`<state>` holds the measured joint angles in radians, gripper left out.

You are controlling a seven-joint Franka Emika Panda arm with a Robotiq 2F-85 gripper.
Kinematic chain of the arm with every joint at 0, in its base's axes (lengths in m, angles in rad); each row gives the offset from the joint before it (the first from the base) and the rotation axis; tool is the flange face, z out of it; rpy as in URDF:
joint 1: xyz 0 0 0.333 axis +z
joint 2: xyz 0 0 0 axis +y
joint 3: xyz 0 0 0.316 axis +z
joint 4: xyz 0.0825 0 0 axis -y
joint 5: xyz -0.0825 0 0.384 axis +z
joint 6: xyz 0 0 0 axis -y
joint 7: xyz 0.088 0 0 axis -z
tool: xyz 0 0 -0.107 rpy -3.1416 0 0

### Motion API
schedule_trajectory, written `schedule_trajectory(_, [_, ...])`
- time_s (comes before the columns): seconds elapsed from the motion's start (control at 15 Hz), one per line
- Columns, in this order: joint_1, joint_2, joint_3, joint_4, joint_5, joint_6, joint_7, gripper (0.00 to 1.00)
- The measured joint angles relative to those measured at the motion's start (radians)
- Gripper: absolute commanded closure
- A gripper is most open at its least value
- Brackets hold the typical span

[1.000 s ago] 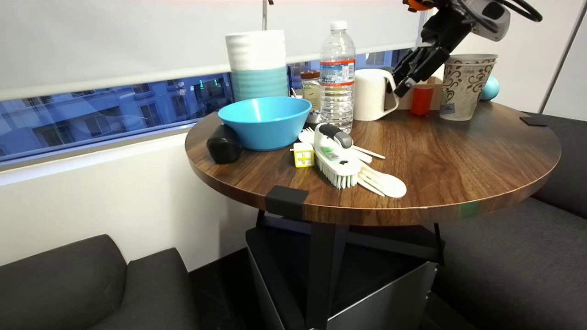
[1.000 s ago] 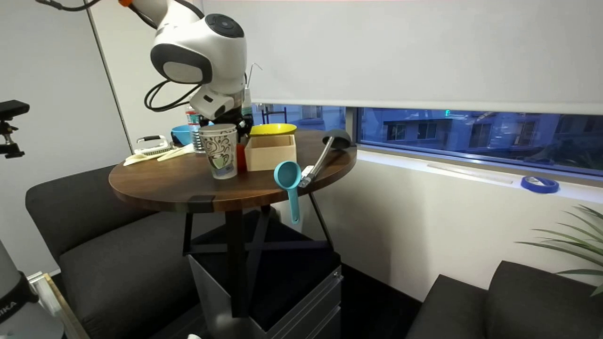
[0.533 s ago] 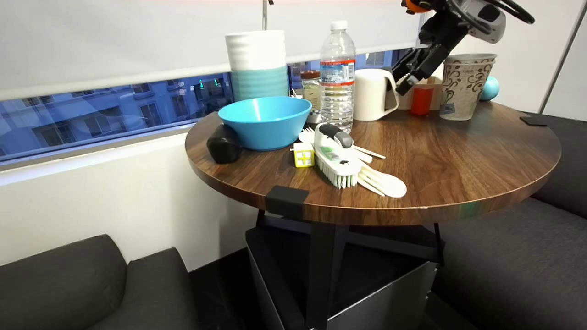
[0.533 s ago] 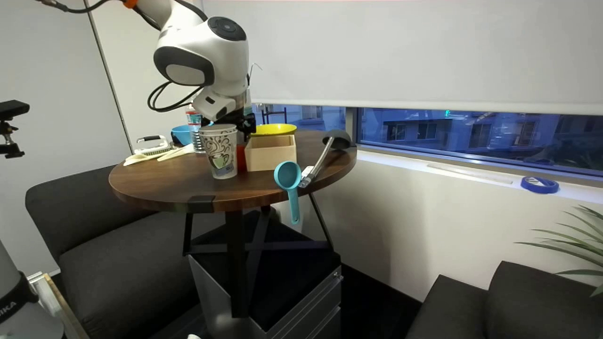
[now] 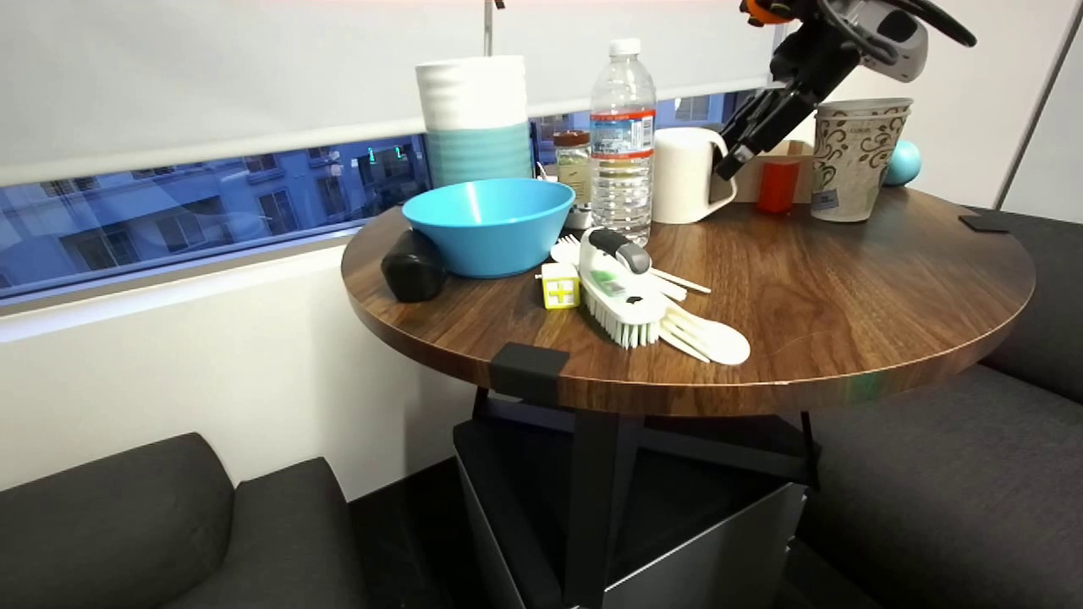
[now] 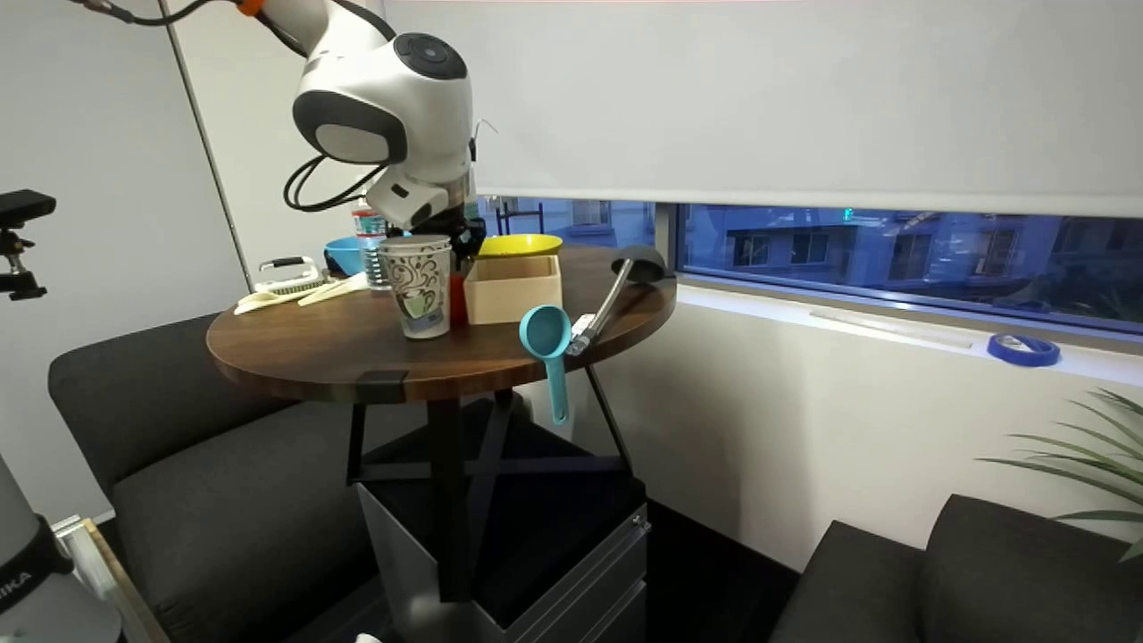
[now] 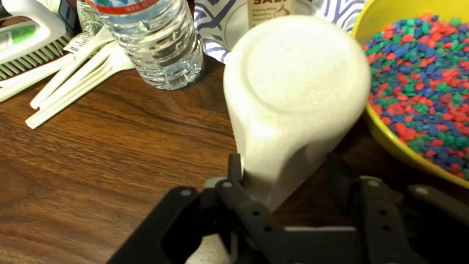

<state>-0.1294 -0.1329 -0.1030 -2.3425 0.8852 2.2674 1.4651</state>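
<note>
The mug [image 7: 296, 77] is one unit: cream-white, smooth, rounded at the edges. It stands inverted on the table [image 7: 139, 146], base upward; the base shows a shallow circular recess within a broad rim. One handle [image 7: 262, 179], of the same colour, runs from the base edge toward the lower centre of the wrist view; its opening shows in an exterior view. Position: upper centre-right of the wrist view; upper right of an exterior view, just beside the bottle [image 7: 161, 44].

The gripper [image 7: 285, 168] is one unit, black, entering from the bottom of the wrist view. Its fingers are apart, one on each side of the handle. The finger at frame left lies close to the handle; contact cannot be confirmed. A gap shows on the opposite side.

Wrist view, by count:
- Bottle: one, upper left.
- Yellow bowl [image 7: 395, 9]: one, right edge, holding red, blue and green gravel [image 7: 428, 84].
- Spice jar [image 7: 269, 9]: one, top centre.
- Brush [image 7: 33, 33]: one, upper left corner.
- Cutlery [image 7: 75, 79]: several overlapping pieces, left; exact number cannot be told.

Exterior views, by count:
- Blue bowl [image 5: 495, 241]: one, centre-left.
- Tumbler [image 5: 474, 110]: one, white over teal, upper left of centre.
- Toy house [image 5: 559, 288]: one, centre.
- Paper cups [image 6: 415, 290]: at least two, nested.
- Wooden box [image 6: 513, 299]: one, near centre.
- Teal scoop [image 6: 545, 330]: one, centre.
- Ladle [image 6: 638, 263]: one, right of the scoop.
</note>
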Motion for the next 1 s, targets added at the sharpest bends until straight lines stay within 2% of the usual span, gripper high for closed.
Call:
schedule_trajectory(0.27, [-0.003, 0.0, -0.002, 0.0, 0.0, 0.026, 0.0, 0.98])
schedule_trajectory(0.4, [-0.004, -0.001, -0.002, -0.001, -0.001, 0.034, -0.001, 0.94])
schedule_trajectory(1.0, [-0.004, -0.022, 0.002, -0.01, -0.039, 0.054, -0.01, 0.94])
